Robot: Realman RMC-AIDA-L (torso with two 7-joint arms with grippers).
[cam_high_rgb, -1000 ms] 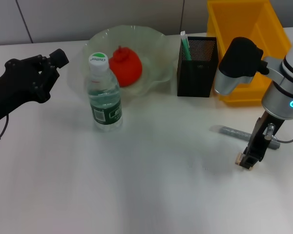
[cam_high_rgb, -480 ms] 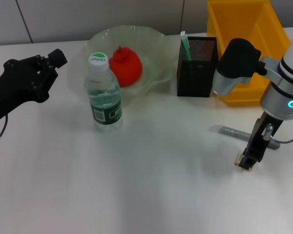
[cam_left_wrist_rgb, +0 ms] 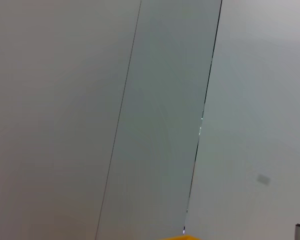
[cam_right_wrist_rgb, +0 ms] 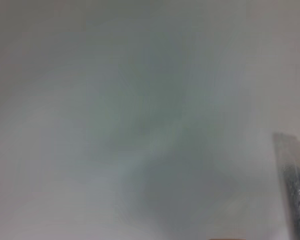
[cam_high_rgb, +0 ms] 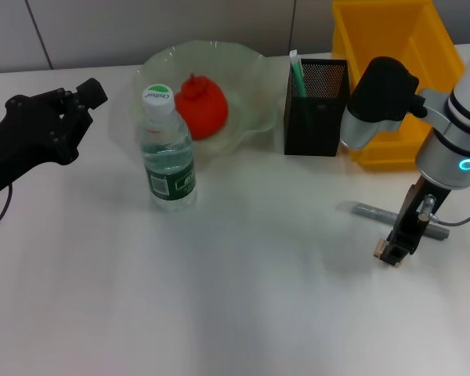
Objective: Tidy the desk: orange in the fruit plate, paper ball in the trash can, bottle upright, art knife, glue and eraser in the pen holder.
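The orange (cam_high_rgb: 201, 106) lies in the pale-green fruit plate (cam_high_rgb: 251, 70). In front of the plate the bottle (cam_high_rgb: 168, 153) stands upright. A green stick with a white end (cam_high_rgb: 297, 73) leans inside the black mesh pen holder (cam_high_rgb: 316, 110); I cannot tell whether it is the glue. The grey art knife (cam_high_rgb: 372, 211) lies flat on the table and shows again in the right wrist view (cam_right_wrist_rgb: 296, 185). Just in front of the knife, my right gripper (cam_high_rgb: 390, 250) points down, shut on the small beige eraser (cam_high_rgb: 385, 251). The yellow trash can (cam_high_rgb: 399, 70) stands at the back right. The paper ball is out of view.
My left gripper (cam_high_rgb: 66, 117) hangs idle at the far left, beside the fruit plate. The white table (cam_high_rgb: 235, 313) stretches wide toward the front. The left wrist view shows wall panels and a bit of the yellow trash can at the bottom edge.
My right gripper has drifted slightly left with the eraser. The left arm has not moved.
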